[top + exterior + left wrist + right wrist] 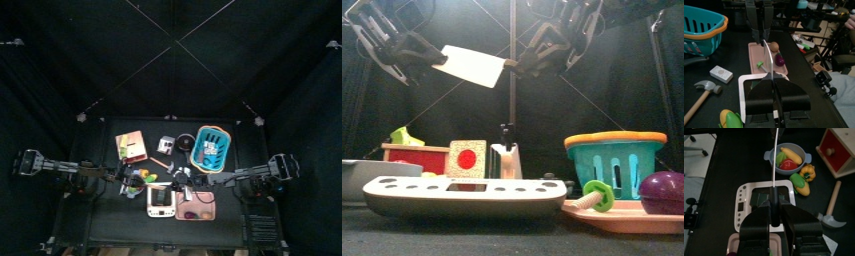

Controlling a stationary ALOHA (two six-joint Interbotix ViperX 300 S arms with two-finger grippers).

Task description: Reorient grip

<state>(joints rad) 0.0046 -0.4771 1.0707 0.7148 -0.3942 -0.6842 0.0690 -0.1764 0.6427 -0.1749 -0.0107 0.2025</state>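
1. White device (462,195) at the table's 6 o'clock edge. A pink board (616,216) is just beside it toward 5 o'clock, carrying a purple eggplant (663,192).
2. Red box (422,158) at 10 o'clock, teal basket (616,160) at 2 o'clock, both further back.
3. White-bladed knife (472,67) is in the air over the table's middle, tilted, between both arms.
4. Left gripper (768,76): jaws pinched tight on the knife's thin edge.
5. Right gripper (773,190): jaws closed narrow on the knife too.
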